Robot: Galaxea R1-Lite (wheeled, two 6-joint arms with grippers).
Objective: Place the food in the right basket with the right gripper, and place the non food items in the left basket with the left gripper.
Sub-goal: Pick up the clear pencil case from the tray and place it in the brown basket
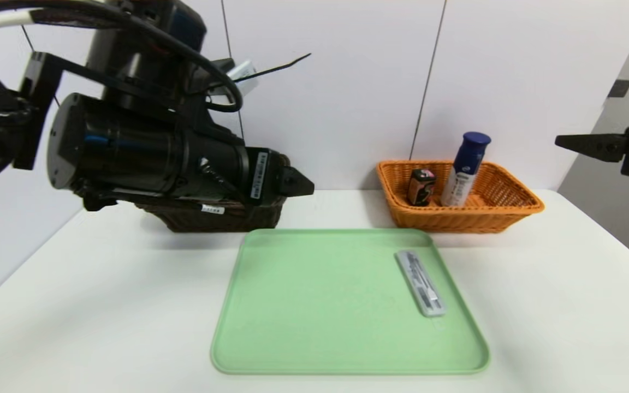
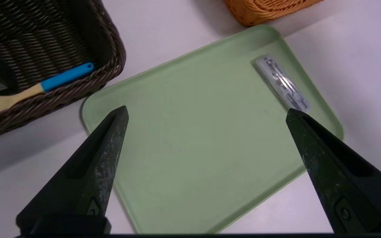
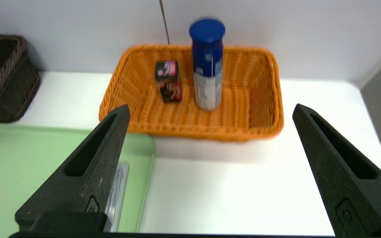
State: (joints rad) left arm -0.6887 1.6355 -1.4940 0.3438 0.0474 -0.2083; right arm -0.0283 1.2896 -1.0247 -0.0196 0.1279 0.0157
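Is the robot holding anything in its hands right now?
No. The left gripper hangs open over the green tray, and the right gripper is open in front of the orange basket. Neither holds anything.

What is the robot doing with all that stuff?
It is sorting. The white bottle and small box stand in the orange basket; the utensil lies in the brown basket. Only the clear case remains on the green tray. The left gripper and right gripper are open, empty.
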